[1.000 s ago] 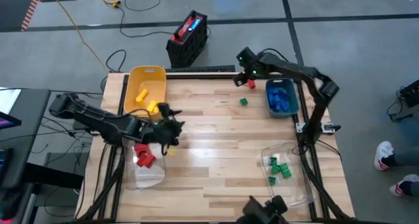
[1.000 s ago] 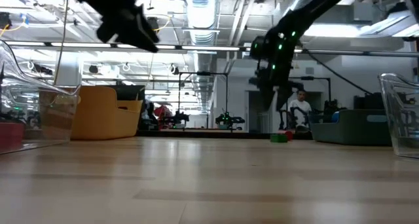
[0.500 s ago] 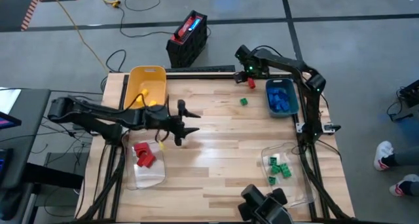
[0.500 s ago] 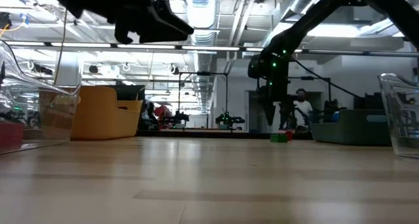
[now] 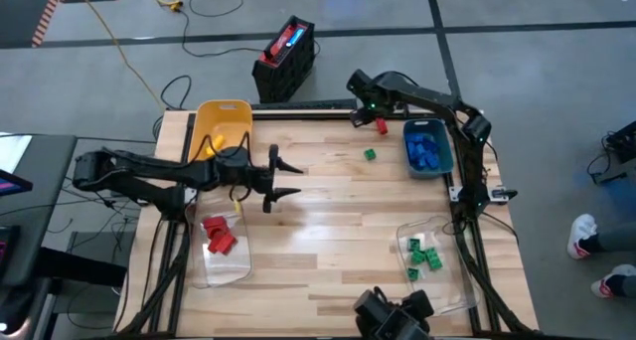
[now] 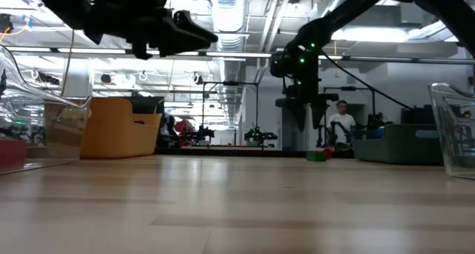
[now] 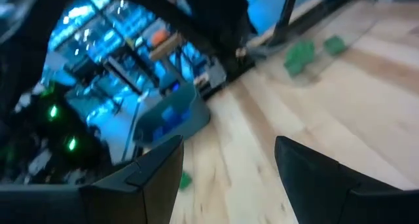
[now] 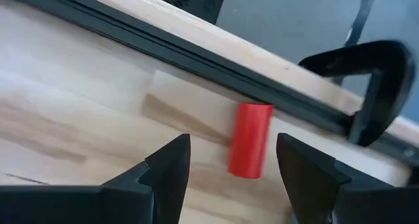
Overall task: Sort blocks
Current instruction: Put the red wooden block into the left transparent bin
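Right tool (image 5: 370, 114) released, hovering over red block (image 5: 381, 127) at desk (image 5: 328, 231) 1 o'clock edge. Green block (image 5: 370, 154) just at its 6. Left tool (image 5: 285, 178) released, empty, probably mid-air, desk centre-left.

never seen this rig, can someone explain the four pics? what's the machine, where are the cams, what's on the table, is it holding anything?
Two dark robot arms work at a wooden table. One picture looks straight down, one looks level across the tabletop, and one comes from each wrist.

The left hand hangs open and empty above the table's middle. The right hand is open at the far edge, right by a loose red block; a loose green block lies nearby.

Blocks are sorted by colour: the yellow bin, a teal bin of blue ones, a clear bin of red, and another clear bin of green. Nothing is held.
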Available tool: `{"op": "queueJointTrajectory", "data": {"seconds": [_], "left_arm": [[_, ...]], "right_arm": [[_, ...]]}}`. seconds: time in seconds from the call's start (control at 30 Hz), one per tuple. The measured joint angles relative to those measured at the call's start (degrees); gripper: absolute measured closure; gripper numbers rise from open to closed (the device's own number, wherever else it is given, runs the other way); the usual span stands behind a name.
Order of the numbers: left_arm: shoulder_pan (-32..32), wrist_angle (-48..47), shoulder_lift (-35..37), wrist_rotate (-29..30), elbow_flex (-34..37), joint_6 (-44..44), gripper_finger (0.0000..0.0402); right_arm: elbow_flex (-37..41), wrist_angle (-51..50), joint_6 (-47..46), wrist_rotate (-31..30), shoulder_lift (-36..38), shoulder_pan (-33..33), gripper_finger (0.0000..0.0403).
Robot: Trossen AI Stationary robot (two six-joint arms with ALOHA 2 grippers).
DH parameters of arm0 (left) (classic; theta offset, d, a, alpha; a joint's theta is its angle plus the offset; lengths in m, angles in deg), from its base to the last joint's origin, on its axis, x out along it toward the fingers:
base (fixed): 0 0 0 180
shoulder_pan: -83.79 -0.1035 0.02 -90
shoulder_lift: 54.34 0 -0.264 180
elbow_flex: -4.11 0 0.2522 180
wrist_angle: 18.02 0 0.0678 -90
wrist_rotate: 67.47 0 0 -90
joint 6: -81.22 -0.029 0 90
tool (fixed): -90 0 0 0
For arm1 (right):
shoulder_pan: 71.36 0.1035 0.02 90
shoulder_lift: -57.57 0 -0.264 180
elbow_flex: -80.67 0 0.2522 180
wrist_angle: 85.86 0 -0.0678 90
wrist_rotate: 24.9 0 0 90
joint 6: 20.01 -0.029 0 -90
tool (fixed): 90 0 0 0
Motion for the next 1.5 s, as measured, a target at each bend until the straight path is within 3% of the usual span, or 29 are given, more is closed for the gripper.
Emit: {"op": "queueJointTrajectory", "data": {"seconds": [0.17,0.3,0.47,0.63,0.87,1.0,1.43,1.5], "left_arm": [[-1.75,2.07,0.00,-6.43,0.00,0.42,0.0166],[-2.58,2.43,0.00,-8.16,0.00,0.44,0.0166],[-3.19,4.00,0.00,-10.62,0.00,0.91,0.0166],[-3.19,2.82,0.00,-10.70,0.53,2.27,0.0166],[-3.17,3.02,0.30,-10.70,2.11,4.15,0.0166],[-3.17,2.39,1.17,-10.70,3.00,5.18,0.0166],[-3.17,-4.24,6.43,-10.70,3.32,7.37,0.0166],[-3.17,-4.98,6.53,-10.70,3.30,7.54,0.0166]], "right_arm": [[-1.17,-2.10,-3.71,-1.42,-0.32,0.98,0.0166],[-3.40,-3.88,-5.85,-0.40,-3.63,2.49,0.0180],[-13.73,-5.00,-4.38,1.16,-11.04,6.50,0.0189],[-22.08,-12.59,-4.38,-5.21,-15.19,6.28,0.0190],[-22.03,-18.19,-7.62,-8.27,-16.01,3.44,0.0190],[-20.05,-17.52,-7.54,-4.67,-15.85,1.38,0.0188],[-13.63,-17.22,-7.39,-4.15,-15.85,-1.46,0.0199],[-13.63,-17.27,-6.91,-1.81,-15.85,-1.49,0.0200]]}}
